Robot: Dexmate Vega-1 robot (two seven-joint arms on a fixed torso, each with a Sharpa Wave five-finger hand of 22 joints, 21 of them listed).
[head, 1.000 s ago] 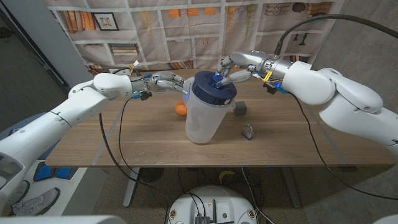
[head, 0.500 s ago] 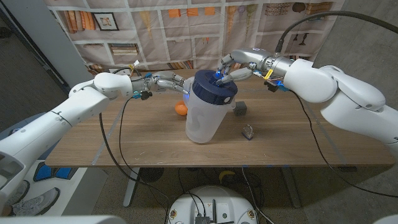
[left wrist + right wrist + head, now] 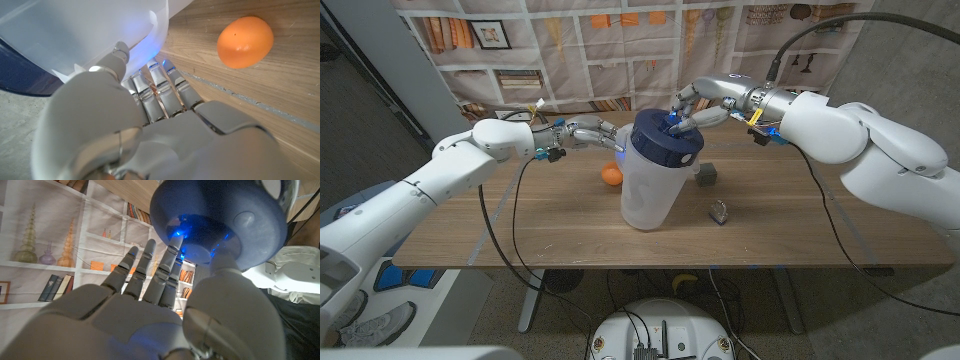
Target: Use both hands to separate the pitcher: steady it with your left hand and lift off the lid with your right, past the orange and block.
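At frame centre, the left robot hand [image 3: 588, 132] grips the pitcher [image 3: 650, 190] while the right robot hand [image 3: 705, 105] pinches its blue lid [image 3: 663, 138]; orange [image 3: 611, 175] beside on the worktop [image 3: 520, 230].

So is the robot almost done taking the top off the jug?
Not yet. Done: the left hand is steadying the jug from the side near its top. In hand: the right hand has its fingers on the blue lid, which still sits on the jug. Left: lift the lid off and carry it past the orange and the grey block.
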